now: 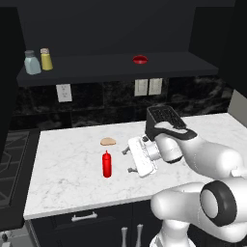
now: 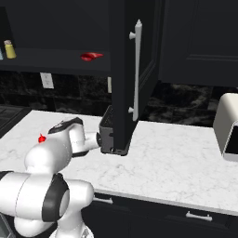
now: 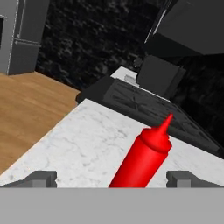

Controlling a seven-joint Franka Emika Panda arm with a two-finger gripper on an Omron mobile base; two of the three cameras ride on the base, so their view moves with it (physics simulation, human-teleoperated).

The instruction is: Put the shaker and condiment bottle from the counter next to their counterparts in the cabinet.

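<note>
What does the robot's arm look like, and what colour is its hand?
The arm is glossy white, built from fat rounded segments with dark, nearly black rings at the joints. Its hand is a flat white block with two small dark grey fingers. No cables or markings show on it.

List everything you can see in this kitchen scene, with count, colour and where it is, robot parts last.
condiment bottle: one, bright red, upright on the counter, ahead of the open fingers.
shaker: one, yellow-olive, on the cabinet shelf, left end.
blue-grey shaker: one, pale, beside the yellow one.
red round object: one, low, mid-shelf.
bread roll: one, tan, on the counter behind the bottle.
toaster: one, black, at the counter's back.
gripper: one, white, open, facing the bottle.
</note>
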